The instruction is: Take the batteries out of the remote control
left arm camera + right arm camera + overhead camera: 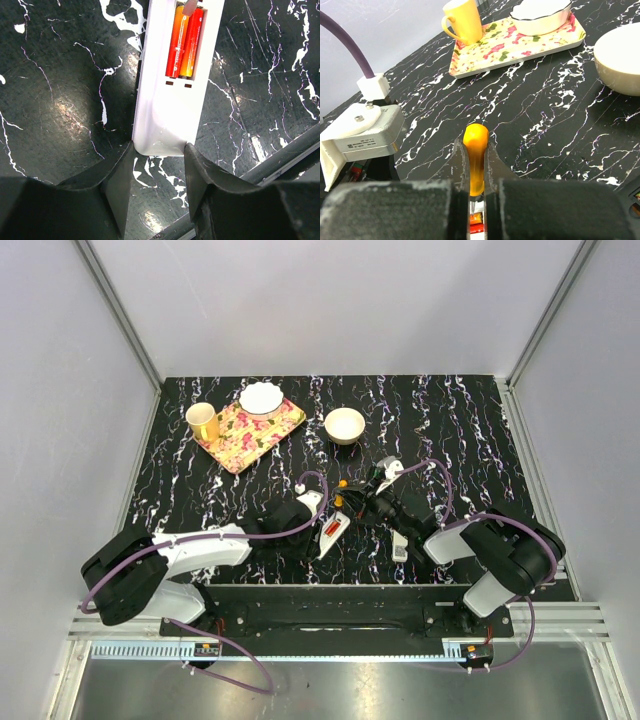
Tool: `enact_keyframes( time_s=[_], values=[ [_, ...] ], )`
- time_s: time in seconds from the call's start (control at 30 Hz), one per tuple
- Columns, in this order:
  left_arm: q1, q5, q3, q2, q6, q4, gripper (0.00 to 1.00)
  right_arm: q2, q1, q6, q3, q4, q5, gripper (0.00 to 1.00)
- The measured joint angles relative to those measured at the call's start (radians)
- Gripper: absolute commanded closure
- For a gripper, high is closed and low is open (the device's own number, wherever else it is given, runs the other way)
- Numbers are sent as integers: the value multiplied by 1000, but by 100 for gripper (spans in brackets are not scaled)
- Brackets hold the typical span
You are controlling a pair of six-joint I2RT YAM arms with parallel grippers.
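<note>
Nearest my bases, my left jaws stand partway open, pinching the end of the white remote on the table, red and orange batteries lying side by side in its open bay. Beyond, my right jaws clamp a thin orange tool.

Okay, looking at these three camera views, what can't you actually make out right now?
Remote: the far end is cut off by the top edge of the left wrist view.
Orange handle in the right tool: its gripped sides are hidden by the tool's own fingers in the right wrist view.
Batteries: in the top view they are only a red speck, too small to count.
</note>
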State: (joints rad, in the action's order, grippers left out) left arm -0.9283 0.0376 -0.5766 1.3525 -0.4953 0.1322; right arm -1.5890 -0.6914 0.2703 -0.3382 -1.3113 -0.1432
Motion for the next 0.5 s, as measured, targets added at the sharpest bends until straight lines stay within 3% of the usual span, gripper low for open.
enact_keyframes(
  time_s=[0.5],
  values=[
    [0, 0, -5, 6, 0, -3, 72, -3, 2, -11, 1, -1, 24, 100]
  ],
)
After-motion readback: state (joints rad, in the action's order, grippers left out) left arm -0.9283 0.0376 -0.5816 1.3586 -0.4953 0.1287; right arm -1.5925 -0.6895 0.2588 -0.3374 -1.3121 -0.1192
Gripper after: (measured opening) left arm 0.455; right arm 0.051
